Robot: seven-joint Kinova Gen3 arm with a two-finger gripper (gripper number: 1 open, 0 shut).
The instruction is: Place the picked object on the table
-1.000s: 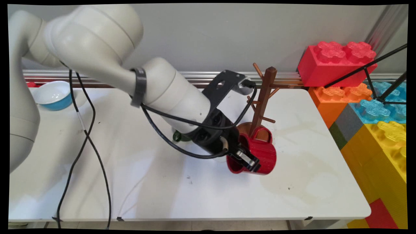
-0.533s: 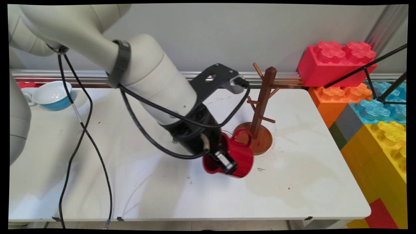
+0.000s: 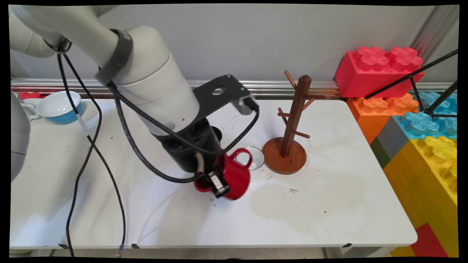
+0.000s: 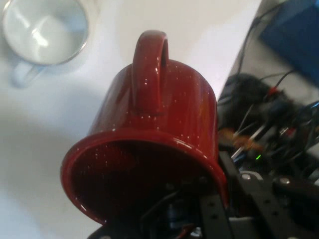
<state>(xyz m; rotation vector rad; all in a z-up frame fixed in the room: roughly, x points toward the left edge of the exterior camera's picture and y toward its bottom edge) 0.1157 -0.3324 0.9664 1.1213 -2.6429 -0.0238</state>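
My gripper (image 3: 218, 185) is shut on the rim of a red speckled mug (image 3: 236, 174), one finger inside it and one outside. The mug is tilted and held just above the table (image 3: 329, 204), its handle pointing up and back. In the hand view the red mug (image 4: 149, 149) fills the middle, handle up, and my gripper (image 4: 212, 199) clamps its rim at the lower right. A glass-like pale mug (image 3: 255, 157) stands just right of the red one and shows as a pale mug (image 4: 45, 30) at the top left. The wooden mug tree (image 3: 290, 135) stands further right.
A blue bowl (image 3: 58, 106) with a white inside sits at the table's back left, beside a white cup (image 3: 27, 109). Large toy bricks (image 3: 409, 120) are stacked past the table's right edge. Black cables (image 3: 91, 146) hang from the arm to the front edge.
The arm has carried the red mug to the left and slightly forward, away from the mug tree's base. The mug stays in the gripper's hold.
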